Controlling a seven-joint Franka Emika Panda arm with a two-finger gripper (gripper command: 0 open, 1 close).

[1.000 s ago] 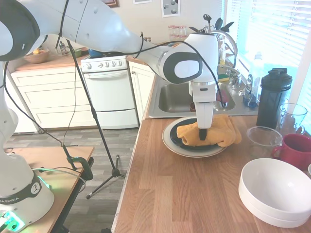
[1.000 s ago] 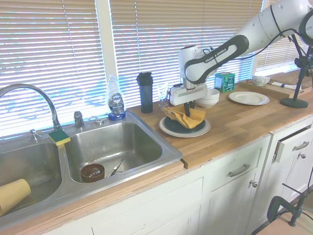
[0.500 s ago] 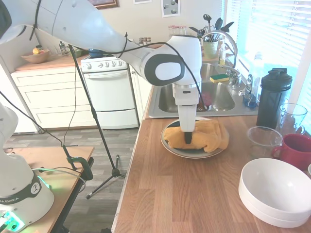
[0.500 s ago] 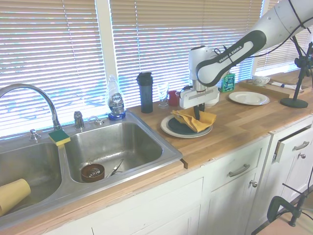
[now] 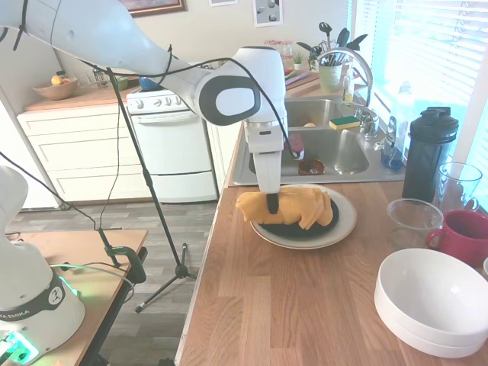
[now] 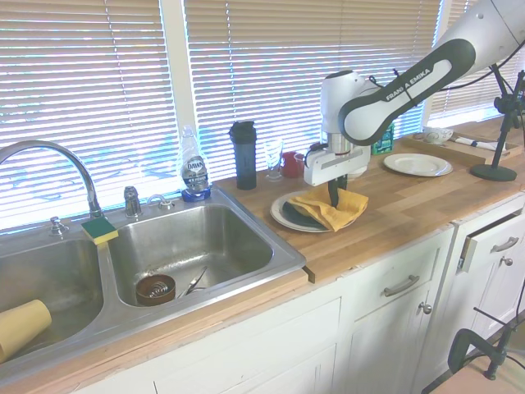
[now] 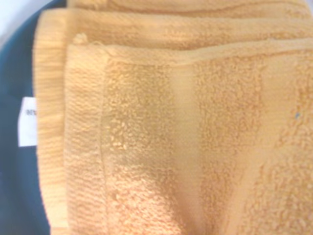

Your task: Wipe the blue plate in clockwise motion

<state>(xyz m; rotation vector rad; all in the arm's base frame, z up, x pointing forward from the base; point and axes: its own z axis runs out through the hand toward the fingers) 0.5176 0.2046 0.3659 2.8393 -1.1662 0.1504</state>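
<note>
The blue plate [image 5: 303,228] lies on a larger cream plate [image 5: 345,222] on the wooden counter, mostly covered by a folded orange towel [image 5: 293,204]. My gripper [image 5: 272,206] points straight down at the middle of the towel, shut on the towel and pressing it on the plate. From the other side, the gripper [image 6: 332,198] stands over the towel [image 6: 335,210], with a dark sliver of the blue plate [image 6: 297,217] showing toward the sink. The wrist view is filled by towel [image 7: 186,127], with blue plate [image 7: 12,161] at one side.
A steel sink [image 5: 320,152] lies just behind the plates. A black bottle [image 5: 429,152], a clear glass [image 5: 414,221], a red mug [image 5: 465,236] and stacked white bowls [image 5: 431,301] stand to the right. The counter's open edge [image 5: 210,259] is close to the gripper.
The gripper has swept the towel across the plate toward the counter's open edge, leftward in the first exterior view. The towel now hangs over that rim.
</note>
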